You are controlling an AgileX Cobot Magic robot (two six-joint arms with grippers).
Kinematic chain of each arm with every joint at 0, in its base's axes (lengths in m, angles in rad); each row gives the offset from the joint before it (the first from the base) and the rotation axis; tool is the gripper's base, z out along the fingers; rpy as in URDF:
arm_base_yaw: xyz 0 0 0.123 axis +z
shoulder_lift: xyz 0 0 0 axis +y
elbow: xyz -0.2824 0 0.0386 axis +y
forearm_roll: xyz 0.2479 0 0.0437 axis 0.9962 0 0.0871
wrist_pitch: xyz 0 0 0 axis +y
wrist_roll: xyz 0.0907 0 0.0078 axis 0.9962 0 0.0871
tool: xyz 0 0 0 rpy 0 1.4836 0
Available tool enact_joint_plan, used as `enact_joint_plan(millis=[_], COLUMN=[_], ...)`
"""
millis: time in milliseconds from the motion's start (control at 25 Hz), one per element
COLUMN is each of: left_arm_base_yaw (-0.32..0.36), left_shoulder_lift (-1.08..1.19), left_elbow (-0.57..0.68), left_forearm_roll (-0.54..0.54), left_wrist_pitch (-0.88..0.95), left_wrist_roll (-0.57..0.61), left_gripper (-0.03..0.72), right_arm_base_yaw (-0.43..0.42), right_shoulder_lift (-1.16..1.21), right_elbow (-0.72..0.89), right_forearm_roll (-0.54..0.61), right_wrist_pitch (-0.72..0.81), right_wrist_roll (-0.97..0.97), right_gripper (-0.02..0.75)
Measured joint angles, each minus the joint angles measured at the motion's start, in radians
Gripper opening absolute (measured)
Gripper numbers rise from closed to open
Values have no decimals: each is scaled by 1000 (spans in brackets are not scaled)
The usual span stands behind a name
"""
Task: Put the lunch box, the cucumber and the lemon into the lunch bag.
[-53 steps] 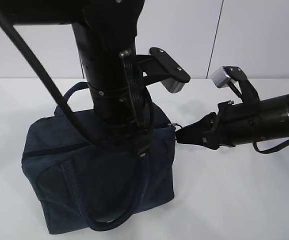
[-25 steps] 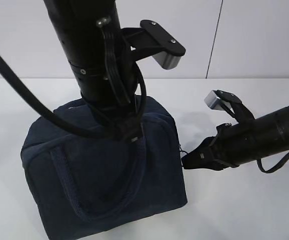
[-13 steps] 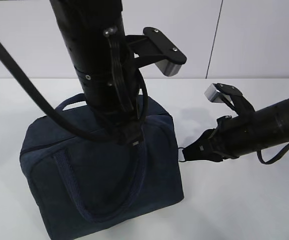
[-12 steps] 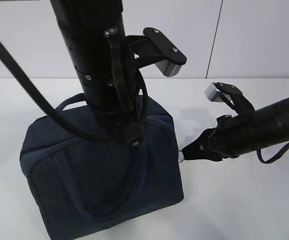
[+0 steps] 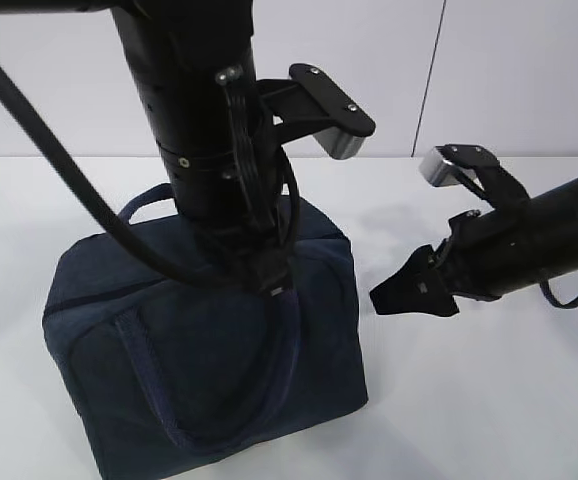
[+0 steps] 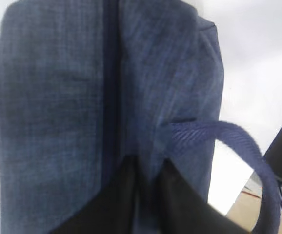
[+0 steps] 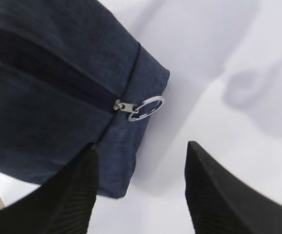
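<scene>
Navy fabric filled most of what I saw: the lunch bag (image 5: 209, 350) stood on the white table (image 5: 489, 400) toward its front left, its top zipper (image 7: 58, 78) drawn shut along the seam. My left arm came down from above onto the bag's top, and my left gripper (image 6: 148, 195) sat with its two dark fingers (image 6: 180, 204) pressed close together around a fold of the cloth beside the zipper line, pinching it. One looped handle (image 6: 229, 141) arched past those fingers on the right.

My right gripper (image 7: 138, 190) hung just off the bag's right end, clear of the cloth, with its jaws spread wide and nothing between them. The silver ring pull (image 7: 146, 108) lay loose against the bag's end corner, ahead of the open jaws and untouched by them. The lunch box, cucumber and lemon were not visible to me in any view.
</scene>
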Motion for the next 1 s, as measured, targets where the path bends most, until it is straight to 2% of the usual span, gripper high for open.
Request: enact_joint_plan(millis=[80, 200, 320, 560, 800, 1000], left_arm_base_yaw=[0, 0, 0, 0, 0, 0], left_shoulder_lift=[0, 0, -2, -74, -156, -242], left_elbow=[0, -16, -51, -69, -69, -56], left_forearm_roll=[0, -2, -41, -105, -104, -103], left_wrist_pitch=[0, 0, 0, 2, 5, 8], left_wrist_roll=[-15, -44, -52, -150, -247, -274], left_gripper=[162, 346, 436, 462, 443, 433], right_arm_base_yaw=[0, 0, 0, 0, 0, 0], right_shoulder_lift=[-45, -108, -171, -302, -416, -497], right_elbow=[-1, -1, -1, -1, -1, -1], right_forearm_roll=[-73, -189, -319, -534, -617, -723], right_wrist_pitch=[-1, -1, 17, 108, 183, 287], right_wrist_roll=[70, 218, 360, 544, 685, 821], right_gripper=[410, 410, 410, 411, 411, 411])
